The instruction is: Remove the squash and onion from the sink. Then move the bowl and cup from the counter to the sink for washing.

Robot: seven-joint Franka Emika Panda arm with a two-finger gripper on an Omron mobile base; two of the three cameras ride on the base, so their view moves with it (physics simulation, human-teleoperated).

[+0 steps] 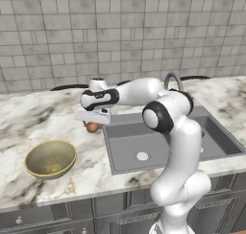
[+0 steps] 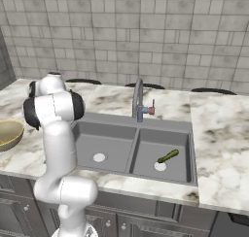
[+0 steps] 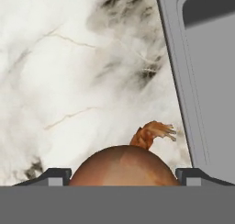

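Note:
The reddish-brown onion sits between the fingertips of my gripper, low over the marble counter just left of the sink's rim. Both fingertips press against its sides, so the gripper is shut on it. Whether the onion rests on the counter, I cannot tell. The slim green squash lies in the right basin beside a white drain hole. The olive-gold bowl stands upright on the counter, left of and nearer the front than the gripper. The cup is out of view.
A curved metal faucet rises behind the sink's middle. My own arm arches over the left basin. Marble counter stretches left of the sink, and more counter lies to its right. A tiled wall closes the back.

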